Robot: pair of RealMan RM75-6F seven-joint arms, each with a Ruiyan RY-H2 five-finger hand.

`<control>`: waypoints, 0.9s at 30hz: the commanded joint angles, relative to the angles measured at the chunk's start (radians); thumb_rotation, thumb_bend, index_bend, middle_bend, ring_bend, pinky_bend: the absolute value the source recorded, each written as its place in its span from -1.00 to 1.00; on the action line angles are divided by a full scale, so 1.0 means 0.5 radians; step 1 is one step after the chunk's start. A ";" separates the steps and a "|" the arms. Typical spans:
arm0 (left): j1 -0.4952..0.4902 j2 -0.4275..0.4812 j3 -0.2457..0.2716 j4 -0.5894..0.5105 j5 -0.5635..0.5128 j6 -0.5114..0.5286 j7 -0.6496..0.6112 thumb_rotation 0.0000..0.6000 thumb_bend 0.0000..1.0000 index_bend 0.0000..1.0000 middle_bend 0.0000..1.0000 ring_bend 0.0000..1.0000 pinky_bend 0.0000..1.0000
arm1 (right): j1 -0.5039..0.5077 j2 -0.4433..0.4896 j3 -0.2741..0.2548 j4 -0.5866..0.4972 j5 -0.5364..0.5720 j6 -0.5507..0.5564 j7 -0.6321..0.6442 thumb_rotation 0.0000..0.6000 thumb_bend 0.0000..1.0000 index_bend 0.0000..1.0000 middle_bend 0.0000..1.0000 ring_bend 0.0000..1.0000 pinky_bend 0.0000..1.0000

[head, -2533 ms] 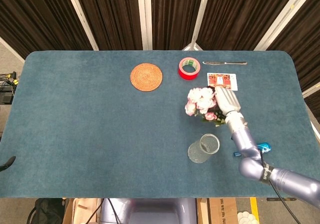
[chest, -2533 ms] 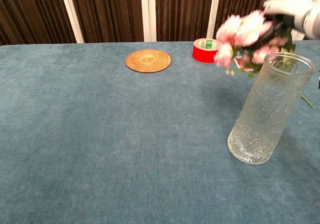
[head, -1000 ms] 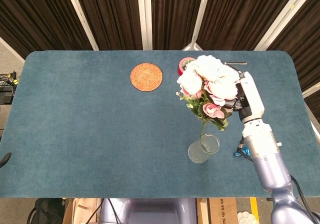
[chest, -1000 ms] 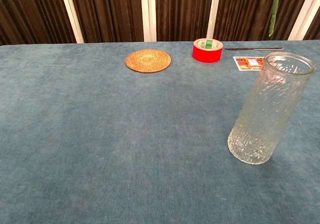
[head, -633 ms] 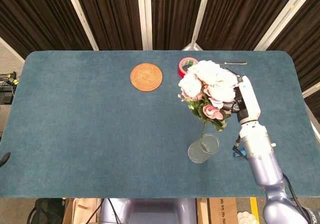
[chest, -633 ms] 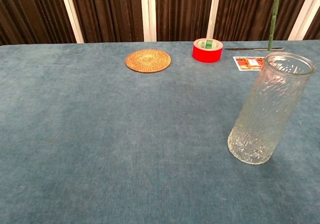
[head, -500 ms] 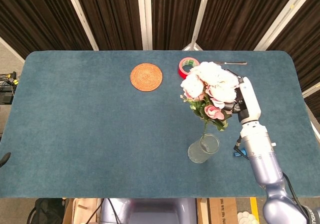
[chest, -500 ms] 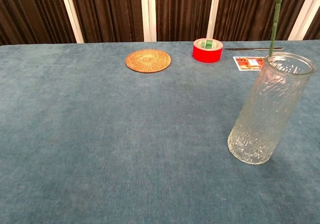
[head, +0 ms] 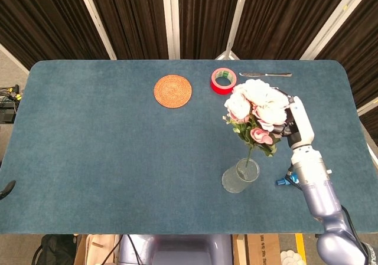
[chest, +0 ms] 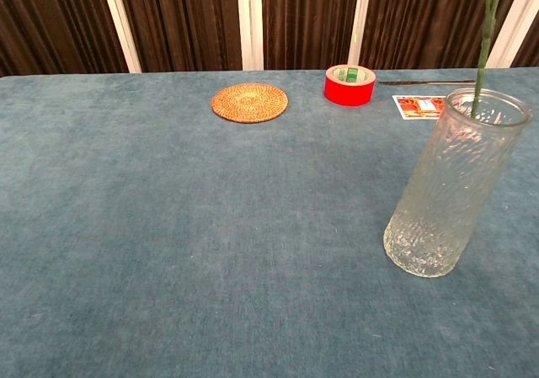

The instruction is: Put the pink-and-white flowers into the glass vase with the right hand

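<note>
One woven coaster (head: 173, 91), one red tape roll (head: 223, 80), one knife (head: 265, 74), one card (chest: 418, 106), one glass vase (head: 241, 176) on the worktop (head: 88, 147). One bunch of flowers (head: 257, 111) above the vase, grasped by the right hand (head: 293, 123), fingers clenched round it. The stem (chest: 482, 54) tip is now inside the vase mouth; half a second ago it was just at the rim. The bunch has shifted right and lower, uncovering the tape. Left hand's tip at the left edge.

Flower stem (chest: 480, 58) now inside vase (chest: 450, 184)
</note>
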 commanded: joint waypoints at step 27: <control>-0.002 0.003 0.010 -0.020 0.004 -0.017 0.029 1.00 -0.56 -0.80 -1.00 -1.00 -0.78 | -0.276 -0.156 -0.397 0.300 -0.783 -0.168 0.527 1.00 -0.23 -0.15 -0.18 -0.19 -0.74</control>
